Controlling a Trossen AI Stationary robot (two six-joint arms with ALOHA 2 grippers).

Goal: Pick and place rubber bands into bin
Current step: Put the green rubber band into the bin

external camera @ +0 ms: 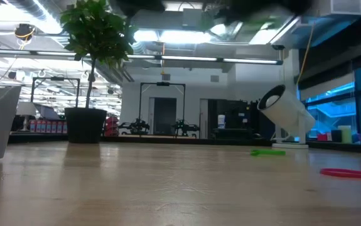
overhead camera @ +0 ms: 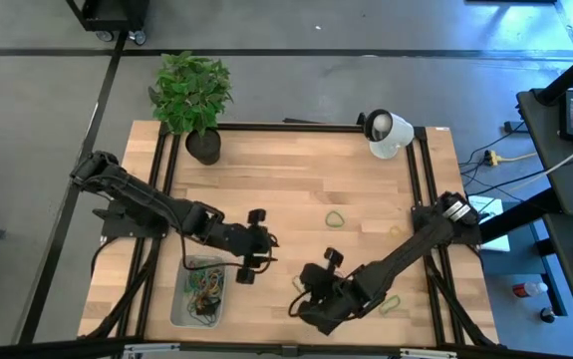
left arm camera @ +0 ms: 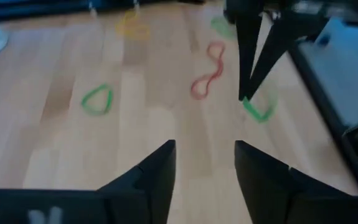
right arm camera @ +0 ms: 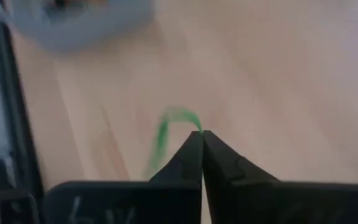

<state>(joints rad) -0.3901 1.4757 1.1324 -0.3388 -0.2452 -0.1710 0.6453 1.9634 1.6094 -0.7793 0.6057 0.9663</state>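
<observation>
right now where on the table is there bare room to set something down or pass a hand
Bare wood runs across the far middle, between the potted plant and the white lamp. The near edge is crowded: the bin of rubber bands, the left gripper beside it, the right gripper pinching a green band. Loose bands lie to the right.

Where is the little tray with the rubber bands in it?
Seen from above, the tray sits at the near edge of the table on the left side, just below the left claw and well in front of the plant pot.
</observation>
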